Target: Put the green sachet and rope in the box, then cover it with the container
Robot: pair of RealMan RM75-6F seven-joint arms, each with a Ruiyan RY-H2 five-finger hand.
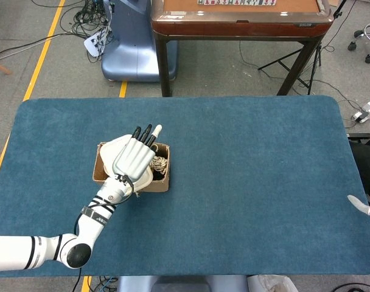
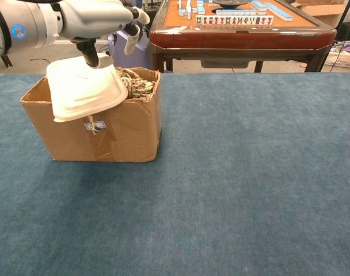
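Observation:
My left hand (image 1: 136,156) (image 2: 100,15) hovers over the cardboard box (image 1: 162,182) (image 2: 114,135) and holds the white container (image 1: 117,148) (image 2: 82,90) from above. The container lies tilted across the box's open top, and its lower edge hangs over the front wall in the chest view. The coiled rope (image 1: 158,164) (image 2: 138,84) shows inside the box at its right side, and a short end dangles below the container. The container hides the green sachet. Only a white tip of my right hand (image 1: 360,205) shows at the table's right edge in the head view.
The box stands on the left part of the blue-covered table (image 1: 252,182) (image 2: 250,184). Behind the table's far edge stand a brown mahjong table (image 1: 240,18) (image 2: 232,29) and a blue machine base (image 1: 127,52). Cables lie on the floor.

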